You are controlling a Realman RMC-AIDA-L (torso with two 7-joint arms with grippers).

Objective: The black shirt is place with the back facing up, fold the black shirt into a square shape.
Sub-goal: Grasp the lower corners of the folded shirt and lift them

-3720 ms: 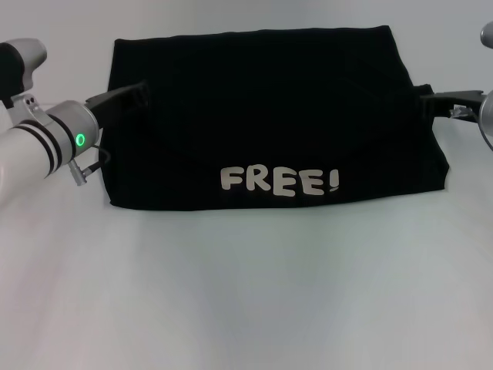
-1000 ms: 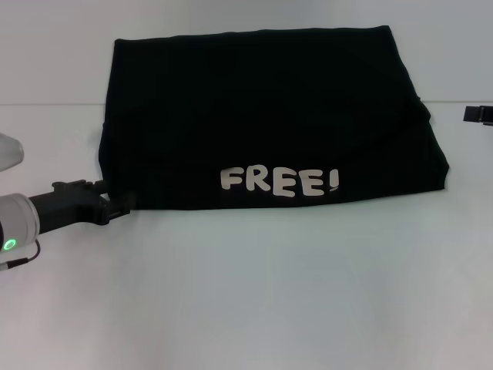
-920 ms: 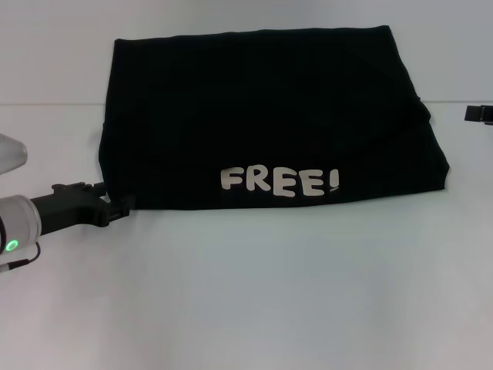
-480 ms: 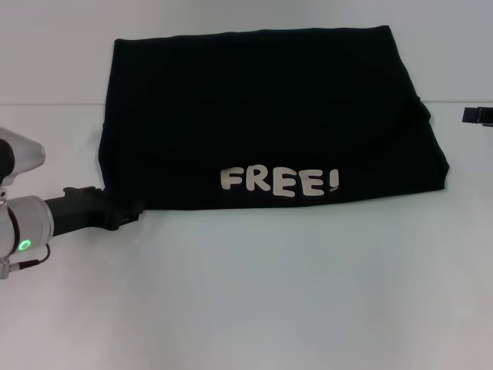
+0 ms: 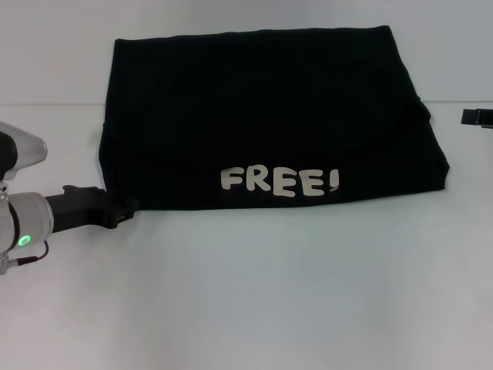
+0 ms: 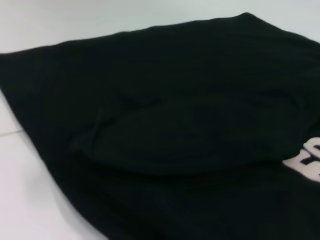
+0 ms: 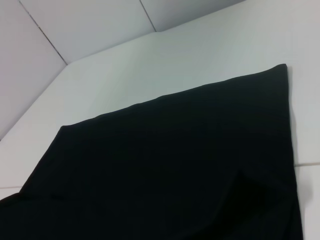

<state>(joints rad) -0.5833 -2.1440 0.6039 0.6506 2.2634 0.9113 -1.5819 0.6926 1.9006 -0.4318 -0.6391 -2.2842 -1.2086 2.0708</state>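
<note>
Left pincer [image 5: 123, 212] lay low on the white table [image 5: 269, 293], at the near left corner of the black shirt [image 5: 262, 108], tip touching or just under the cloth's hem; jaws dark against dark fabric, so width could not be told. Black body reached back toward the table's left edge, ending in a silver wrist with a green light [image 5: 25, 240].

Right pincer [image 5: 477, 116] showed only as a small dark tip at the table's right edge, level with the shirt's right side and apart from it; opening could not be told either.

Shirt sat folded into a broad rectangle across the far middle of the table, far edge straight, right side bulging slightly with a tucked fold. White lettering "FREE!" [image 5: 279, 181] faced up along the near edge. From the left wrist view, cloth [image 6: 165, 135] filled nearly everything, with a soft ridge across it and a bit of white lettering [image 6: 307, 160] at one side. From the right wrist view, smooth black fabric [image 7: 165, 165] lay flat against the pale table [image 7: 150, 65].
</note>
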